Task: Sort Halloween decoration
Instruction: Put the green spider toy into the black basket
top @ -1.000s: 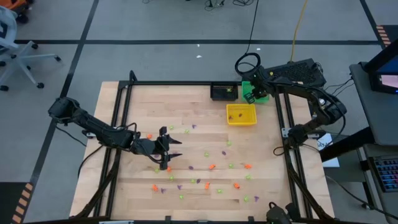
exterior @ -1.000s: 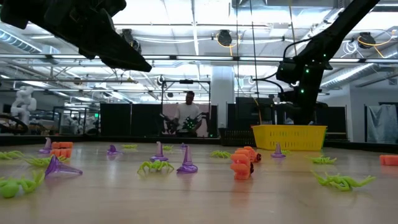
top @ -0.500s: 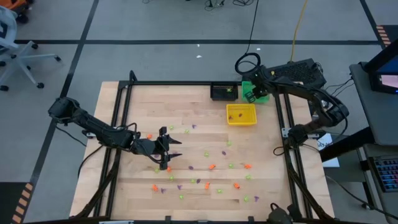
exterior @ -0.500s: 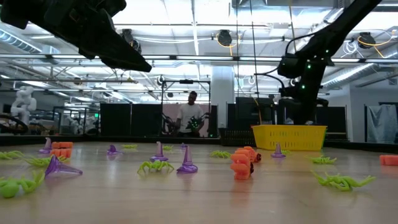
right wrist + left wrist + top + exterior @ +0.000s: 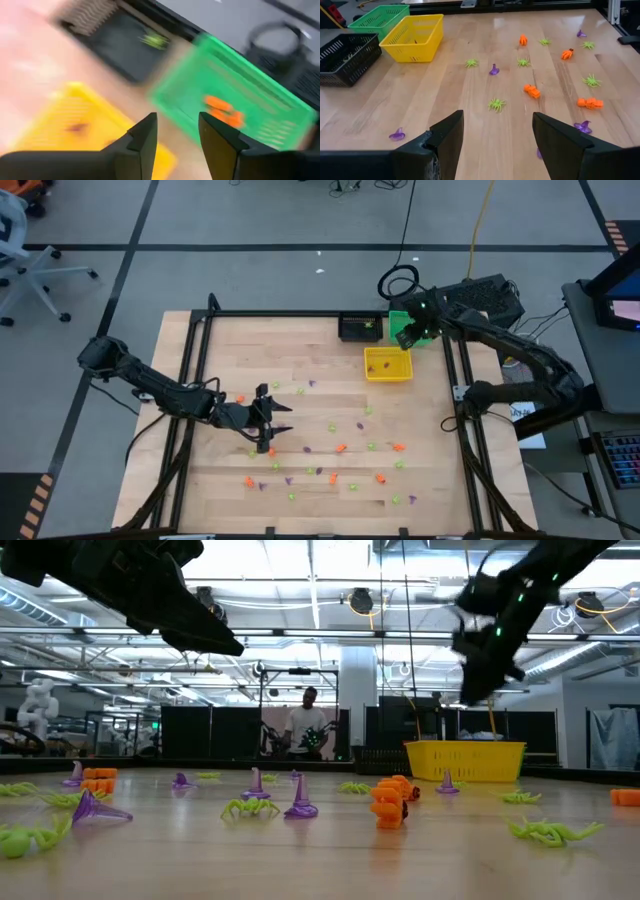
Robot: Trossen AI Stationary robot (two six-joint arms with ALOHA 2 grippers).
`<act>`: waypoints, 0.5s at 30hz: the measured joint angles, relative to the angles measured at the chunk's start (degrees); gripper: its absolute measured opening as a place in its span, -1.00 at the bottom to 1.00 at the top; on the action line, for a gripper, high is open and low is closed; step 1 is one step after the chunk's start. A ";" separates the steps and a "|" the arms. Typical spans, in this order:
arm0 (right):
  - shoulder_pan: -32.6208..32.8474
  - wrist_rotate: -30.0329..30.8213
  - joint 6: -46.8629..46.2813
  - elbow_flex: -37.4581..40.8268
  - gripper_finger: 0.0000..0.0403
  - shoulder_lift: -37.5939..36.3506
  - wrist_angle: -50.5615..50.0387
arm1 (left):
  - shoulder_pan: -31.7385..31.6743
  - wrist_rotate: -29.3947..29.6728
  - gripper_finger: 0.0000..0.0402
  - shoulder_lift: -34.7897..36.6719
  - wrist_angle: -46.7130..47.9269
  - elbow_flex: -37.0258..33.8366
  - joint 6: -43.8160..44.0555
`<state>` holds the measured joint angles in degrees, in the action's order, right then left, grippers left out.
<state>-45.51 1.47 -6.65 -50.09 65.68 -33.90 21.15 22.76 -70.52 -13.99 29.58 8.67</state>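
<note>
The little orange, purple and green trinkets (image 5: 341, 447) scattered over the desk (image 5: 320, 350) look light, stiff and skittish, best pinched low across the body; the left claw (image 5: 277, 420) hangs open above them, the right claw (image 5: 403, 335) open and empty over the green bin (image 5: 421, 336).

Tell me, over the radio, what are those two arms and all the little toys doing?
Right gripper open, empty, above green plastic basket holding orange trinkets. Left gripper open, empty, well above scattered orange, purple, green trinkets. Nothing blocking.
</note>
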 joint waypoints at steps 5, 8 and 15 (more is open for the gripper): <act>13.95 1.69 -4.19 0.00 -0.37 -8.41 1.35 | 0.00 0.00 0.17 0.00 0.02 0.00 0.05; 23.54 4.53 -4.71 0.00 -0.37 -11.20 3.18 | 0.00 0.04 0.17 -0.34 -0.11 0.00 0.46; 45.49 12.06 -3.64 0.97 -0.38 -9.98 10.30 | 0.00 0.07 0.17 -2.46 0.21 0.00 3.85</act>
<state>-0.02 13.53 -10.29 -49.11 55.70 -23.60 21.15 22.84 -72.98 -13.79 29.58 12.52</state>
